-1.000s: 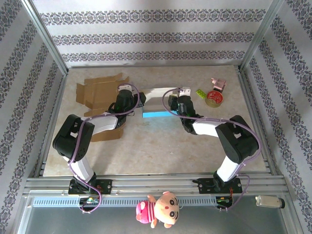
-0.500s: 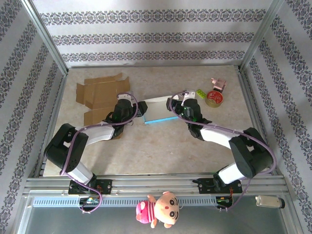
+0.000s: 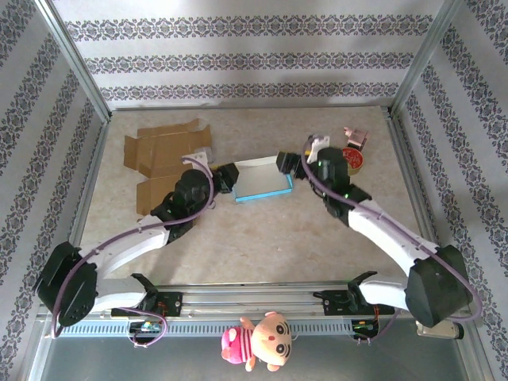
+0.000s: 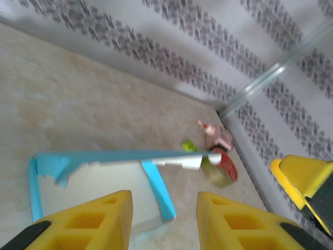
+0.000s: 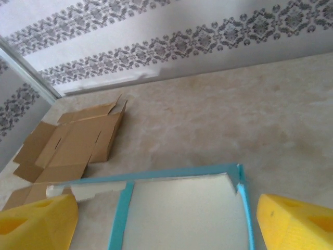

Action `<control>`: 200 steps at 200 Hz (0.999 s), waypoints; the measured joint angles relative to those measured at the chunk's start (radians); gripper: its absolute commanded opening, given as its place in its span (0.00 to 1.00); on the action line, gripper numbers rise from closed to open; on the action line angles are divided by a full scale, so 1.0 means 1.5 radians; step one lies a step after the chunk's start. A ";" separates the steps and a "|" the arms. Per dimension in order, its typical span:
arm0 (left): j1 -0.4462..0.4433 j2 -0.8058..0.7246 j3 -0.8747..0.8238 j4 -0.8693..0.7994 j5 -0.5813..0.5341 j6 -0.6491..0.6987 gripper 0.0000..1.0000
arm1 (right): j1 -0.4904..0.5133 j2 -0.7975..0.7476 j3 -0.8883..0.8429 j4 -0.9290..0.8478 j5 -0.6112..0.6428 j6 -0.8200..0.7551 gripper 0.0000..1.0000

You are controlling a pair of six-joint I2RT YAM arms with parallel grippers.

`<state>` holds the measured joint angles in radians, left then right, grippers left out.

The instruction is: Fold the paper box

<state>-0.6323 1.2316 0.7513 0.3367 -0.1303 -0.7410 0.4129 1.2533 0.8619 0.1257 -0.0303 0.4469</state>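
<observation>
Loses the near part of each wrist view to yellow fingers [image 4: 88, 224], cropped by the frame edge. Blurs the left wrist view, leaving a green scrap [image 4: 189, 146] and a pink item [image 4: 217, 139] beside the tape roll [image 4: 221, 167] too soft to identify. Tucks part of that roll behind the right arm [image 3: 373, 222] in the top view.

Finds the paper box [image 3: 262, 181] just toward 12 o'clock of tabletop [image 3: 262, 238] centre, white inside, blue-edged. Cannot judge how far its walls stand up.

Puts the left tool [image 3: 228, 176] at the box's 9 o'clock end, released, a blue flap running into the gap. Puts the right tool [image 3: 286, 163] at the 2 o'clock corner, released wide.

Notes flat brown cardboard [image 3: 163, 151] at 10 o'clock, near the tabletop's left edge. Leaves bare tabletop from 4 to 8 o'clock.
</observation>
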 measured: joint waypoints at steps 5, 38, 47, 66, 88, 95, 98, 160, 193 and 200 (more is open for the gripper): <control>0.008 0.004 0.030 -0.030 -0.006 -0.010 0.37 | -0.020 0.020 0.042 -0.032 -0.017 0.000 0.85; 0.120 0.088 0.169 -0.117 0.079 -0.111 0.35 | -0.113 0.207 0.329 -0.225 -0.135 -0.008 0.80; 0.153 0.129 0.187 -0.128 0.121 -0.140 0.34 | -0.127 0.263 0.395 -0.272 -0.166 -0.010 0.79; 0.186 0.221 0.218 -0.164 0.180 -0.172 0.33 | -0.134 0.356 0.472 -0.352 -0.208 -0.023 0.79; 0.185 0.293 0.225 -0.199 0.233 -0.192 0.32 | -0.117 0.415 0.477 -0.430 -0.212 -0.042 0.79; 0.182 0.306 0.225 -0.203 0.247 -0.198 0.30 | -0.110 0.425 0.468 -0.446 -0.206 -0.051 0.78; 0.182 0.310 0.224 -0.203 0.251 -0.202 0.28 | -0.107 0.427 0.462 -0.450 -0.202 -0.054 0.78; 0.166 0.356 0.134 -0.154 0.294 -0.248 0.12 | -0.071 0.428 0.331 -0.469 -0.118 -0.096 0.79; 0.164 0.389 0.115 -0.156 0.293 -0.246 0.17 | -0.064 0.427 0.327 -0.470 -0.092 -0.110 0.81; 0.164 0.386 0.119 -0.162 0.291 -0.235 0.22 | -0.064 0.426 0.327 -0.471 -0.092 -0.111 0.82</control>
<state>-0.3870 1.8103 0.9295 0.0937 0.3061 -1.0943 0.3168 1.8927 1.3525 -0.5808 -0.1677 0.2806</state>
